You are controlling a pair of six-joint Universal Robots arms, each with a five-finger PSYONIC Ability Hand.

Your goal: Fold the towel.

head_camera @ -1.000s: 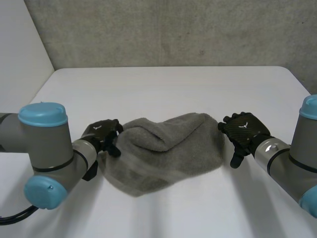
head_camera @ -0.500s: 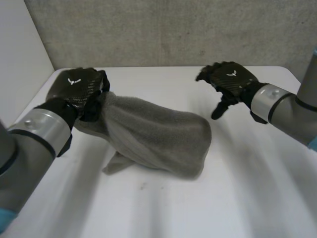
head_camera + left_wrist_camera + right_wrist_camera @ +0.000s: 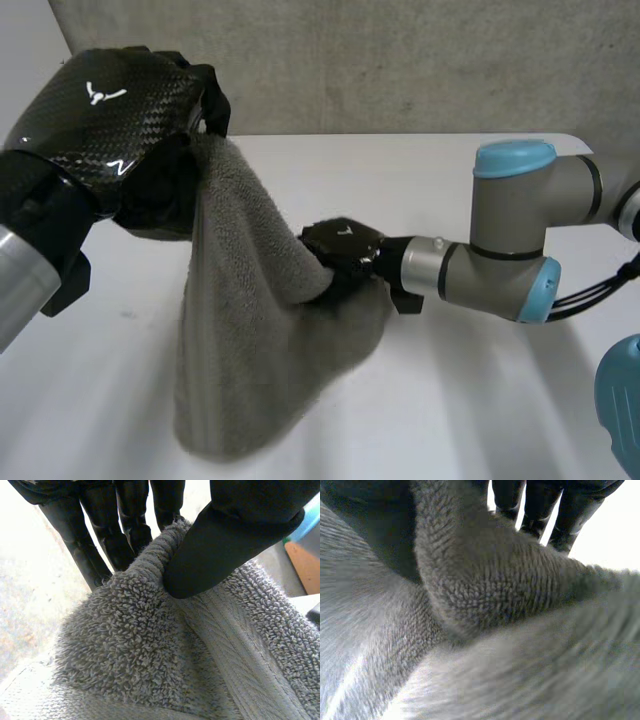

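Left arm (image 3: 20, 285): comes in at the near left of my head view, raised high and close to the camera, with a grey wrist section showing.
Left hand (image 3: 110, 120): lifted well above the tabletop (image 3: 470, 400) and closed on the towel (image 3: 240, 330). In its own wrist view I see the thumb (image 3: 225, 540) pressing the towel's top edge against the fingers (image 3: 100, 545), so this is a pinch on the hem.
Towel: grey terry, hanging from the left hand in a long drape. Its lower end drops toward the near side of the tabletop, and I cannot tell whether it touches. A thick fold runs sideways from the hanging part to the right hand (image 3: 340, 243). Up close at the left wrist I can see looped pile beside a flatter woven band.
Right hand: lower than the left, at the middle of the towel's right side, touching the cloth with its front sunk into the fold. In its wrist view a fat ridge of towel rises right up against it. I cannot tell whether it grips the cloth or only rests in it.
Right arm (image 3: 510, 235): reaches in level from the right, a grey elbow joint with light-blue caps.
Tabletop: white, with the towel over its middle.
Wall (image 3: 400, 60): rough grey, behind the far edge of the tabletop.
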